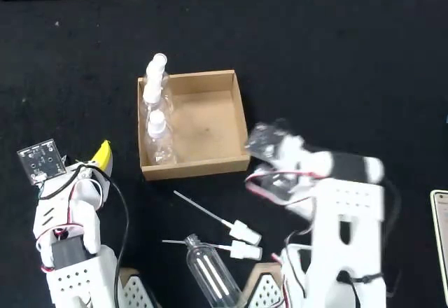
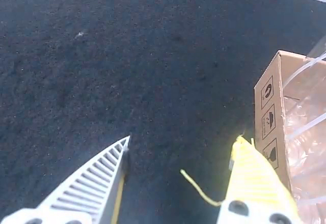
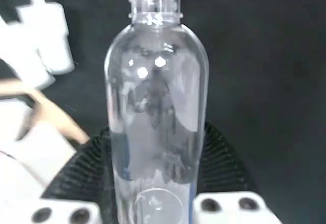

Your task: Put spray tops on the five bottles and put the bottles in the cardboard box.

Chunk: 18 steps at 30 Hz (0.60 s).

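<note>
Table (image 1: 350,56), cardboard box (image 1: 210,134), bottle (image 1: 210,271), 2 spray tops (image 1: 245,232)

Cardboard box (image 1: 210,166) is brown, bottle (image 3: 158,107) clear, spray tops (image 1: 245,232) white, table (image 1: 350,56) black, left claw (image 2: 183,139) yellow-and-white.

1. Three capped bottles (image 1: 157,122) stand in the box (image 1: 210,122), along its left wall.
2. Two tops (image 1: 245,232) lie on the table (image 1: 350,77) before the box.
3. An open bottle (image 1: 210,269) lies before the tops.
4. A fifth bottle (image 3: 155,81) sits in the right gripper (image 3: 155,152), by the box's front right corner.
</note>
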Tool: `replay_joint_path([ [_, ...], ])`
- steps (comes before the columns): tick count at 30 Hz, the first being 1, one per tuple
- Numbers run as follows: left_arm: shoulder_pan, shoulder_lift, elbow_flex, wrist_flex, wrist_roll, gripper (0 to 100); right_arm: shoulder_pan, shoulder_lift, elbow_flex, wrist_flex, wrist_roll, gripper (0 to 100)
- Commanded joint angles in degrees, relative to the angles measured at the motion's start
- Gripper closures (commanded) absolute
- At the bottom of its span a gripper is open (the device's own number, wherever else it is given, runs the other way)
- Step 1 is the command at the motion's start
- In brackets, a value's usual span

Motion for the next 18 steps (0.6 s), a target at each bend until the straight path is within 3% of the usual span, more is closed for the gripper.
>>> replay_joint_path([
  [1,-0.40,-0.62,0.66,-1.41,-0.62,72,14.68,0.92,-6.55,-2.46,3.69,93.0],
  [4,-0.40,-0.62,0.66,-1.41,-0.62,72,22.33,2.77,-3.82,-7.65,2.02,93.1],
  [9,-0.40,-0.62,0.57,-1.41,-0.62,72,29.27,10.86,0.84,-20.84,-10.64,92.8],
  [14,-0.48,-0.62,0.57,-1.41,-0.62,72,30.86,24.13,2.86,-36.75,-18.90,92.4],
  [18,-0.48,-0.62,0.57,-1.41,-0.62,72,30.77,34.59,-3.56,-35.69,-20.31,80.2],
])
